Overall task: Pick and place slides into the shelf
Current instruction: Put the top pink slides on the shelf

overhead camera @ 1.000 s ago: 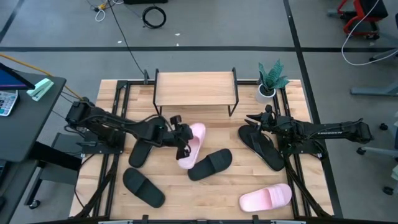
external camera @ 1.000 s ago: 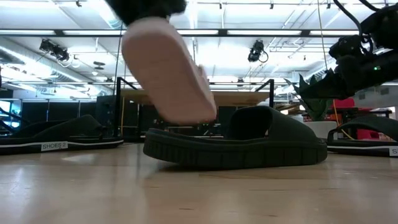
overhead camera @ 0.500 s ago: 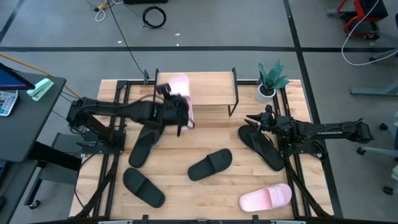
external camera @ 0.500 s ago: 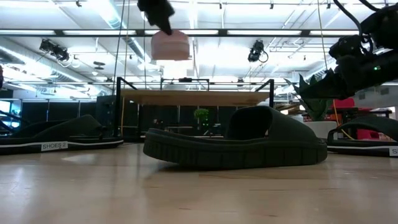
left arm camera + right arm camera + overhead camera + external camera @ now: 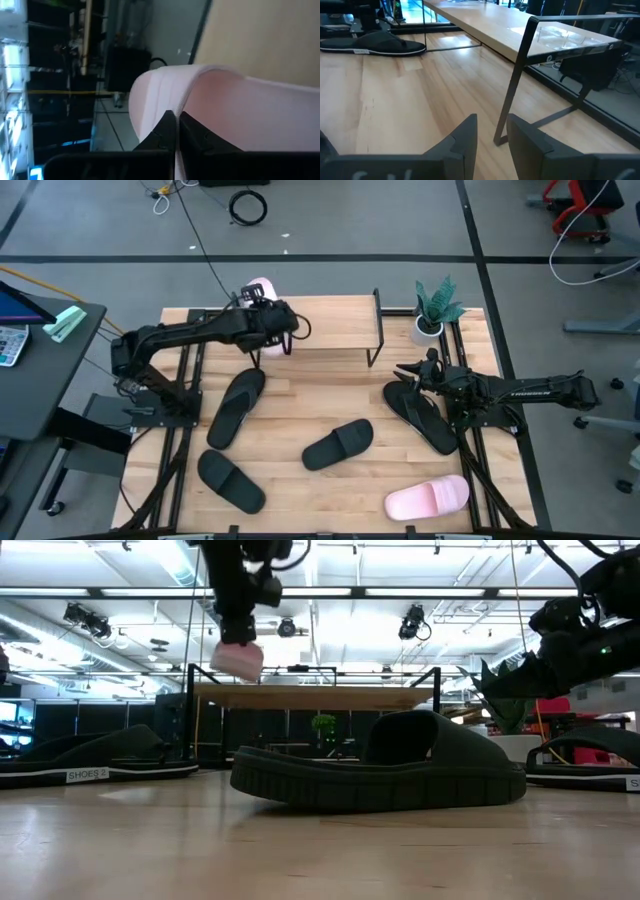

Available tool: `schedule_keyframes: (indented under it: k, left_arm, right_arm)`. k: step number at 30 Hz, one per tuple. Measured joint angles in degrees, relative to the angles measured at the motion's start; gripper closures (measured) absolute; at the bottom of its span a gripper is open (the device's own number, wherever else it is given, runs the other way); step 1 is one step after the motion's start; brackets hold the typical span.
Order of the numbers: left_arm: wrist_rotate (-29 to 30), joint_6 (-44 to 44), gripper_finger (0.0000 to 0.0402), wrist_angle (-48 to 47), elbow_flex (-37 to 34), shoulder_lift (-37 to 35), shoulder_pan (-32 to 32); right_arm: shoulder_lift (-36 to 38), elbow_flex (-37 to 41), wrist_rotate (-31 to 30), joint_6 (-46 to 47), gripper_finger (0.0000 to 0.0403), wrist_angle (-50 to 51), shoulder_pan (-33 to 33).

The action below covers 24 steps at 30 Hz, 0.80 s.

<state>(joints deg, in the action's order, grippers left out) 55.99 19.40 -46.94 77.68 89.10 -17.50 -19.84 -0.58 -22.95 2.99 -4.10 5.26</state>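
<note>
- High view: left gripper [image 5: 268, 320] clamped on a pink slide [image 5: 262, 288], held over the left end of the shelf [image 5: 330, 323]. Right gripper [image 5: 408, 373] waits above a black slide [image 5: 425, 418] at the table's [image 5: 300, 410] right side. Second pink slide [image 5: 428, 498] lies near the front edge.
- Low view: held slide [image 5: 237, 660] hangs just above the shelf board [image 5: 320, 695].
- Left wrist view: fingers [image 5: 165, 137] pinched together on the pink strap [image 5: 200, 100].
- Right wrist view: right gripper [image 5: 491, 131] slightly apart, holding nothing, facing the shelf leg [image 5: 512, 95].
</note>
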Motion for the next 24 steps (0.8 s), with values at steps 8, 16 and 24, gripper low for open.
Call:
schedule_keyframes:
  k: [8,16,24]
  left_arm:
    - [-5.69,8.35,0.0392,12.32,-3.90,0.04,-3.98]
    - [-5.85,8.29,0.0379,10.94,-6.08,-0.07,-8.30]
    - [-5.44,8.11,0.0334,9.75,-6.24,0.02,-10.64]
  right_arm:
    - [0.00,0.00,-0.01,1.73,0.0292,0.00,0.00]
    - [0.00,0.00,0.01,4.71,0.0292,0.00,0.00]
    - [0.00,0.00,0.10,5.72,0.0292,0.01,-0.01]
